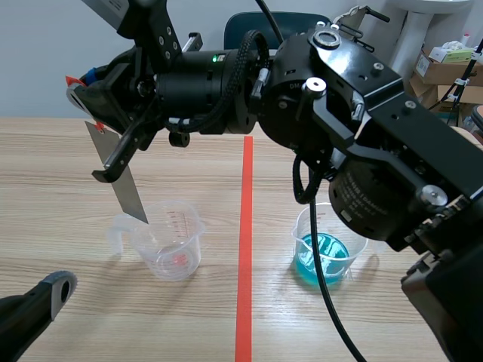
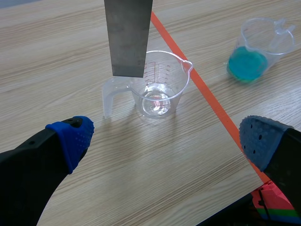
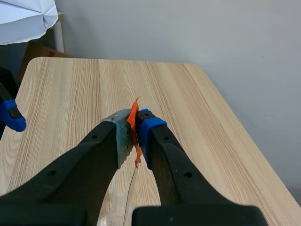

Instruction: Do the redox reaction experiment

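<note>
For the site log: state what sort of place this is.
Probably a lab workroom staged for chemistry: a clear measuring cup and a cup of blue liquid on a wooden table, a metal strip in the right claw, cardboard boxes behind.

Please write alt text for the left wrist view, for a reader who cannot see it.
A grey metal strip hangs by the rim of a clear measuring cup, ahead of the open left claw. A cup of blue liquid stands beyond an orange tape line.
</note>
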### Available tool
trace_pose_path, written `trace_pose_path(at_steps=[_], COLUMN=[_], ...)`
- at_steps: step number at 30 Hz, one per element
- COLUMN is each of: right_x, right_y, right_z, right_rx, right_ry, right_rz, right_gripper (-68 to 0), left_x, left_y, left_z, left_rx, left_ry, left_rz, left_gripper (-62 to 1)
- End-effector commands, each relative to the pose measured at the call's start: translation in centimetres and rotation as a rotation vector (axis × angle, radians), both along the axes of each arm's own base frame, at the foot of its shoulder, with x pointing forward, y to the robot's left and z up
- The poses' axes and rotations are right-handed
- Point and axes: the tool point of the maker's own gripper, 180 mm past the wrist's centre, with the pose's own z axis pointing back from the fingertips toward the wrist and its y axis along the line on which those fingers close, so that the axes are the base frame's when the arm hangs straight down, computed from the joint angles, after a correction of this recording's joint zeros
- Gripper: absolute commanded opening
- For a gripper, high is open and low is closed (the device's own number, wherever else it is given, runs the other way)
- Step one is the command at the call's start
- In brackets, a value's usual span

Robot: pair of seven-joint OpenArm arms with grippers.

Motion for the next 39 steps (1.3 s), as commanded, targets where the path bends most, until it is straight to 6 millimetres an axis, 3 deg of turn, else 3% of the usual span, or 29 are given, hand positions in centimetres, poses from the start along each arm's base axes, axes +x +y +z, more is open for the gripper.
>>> trace_pose_path(at_steps=[1, 27, 39], right_x=[-0.1, 0.1, 0.6], right_y=[0.2, 0.1, -0.1], right_z=[0.9, 0.3, -2.2], right_rx=[0.026, -0.018, -0.061], right_ry=[-0.019, -0.046, -0.003], right_rz=[0.010, -0.003, -0.020], right_gripper=[-66.5, -66.5, -66.5], left_x=[-0.1, -0.2, -0.2], left_y=[-0.1, -0.1, -0.1], left_z=[-0.1, -0.3, -0.3], left_rx=[-0.005, 0.001, 0.001], left_ry=[0.012, 0.024, 0.024], left_rz=[0.001, 0.001, 0.001], left_gripper=[1.4, 1.4, 1.4])
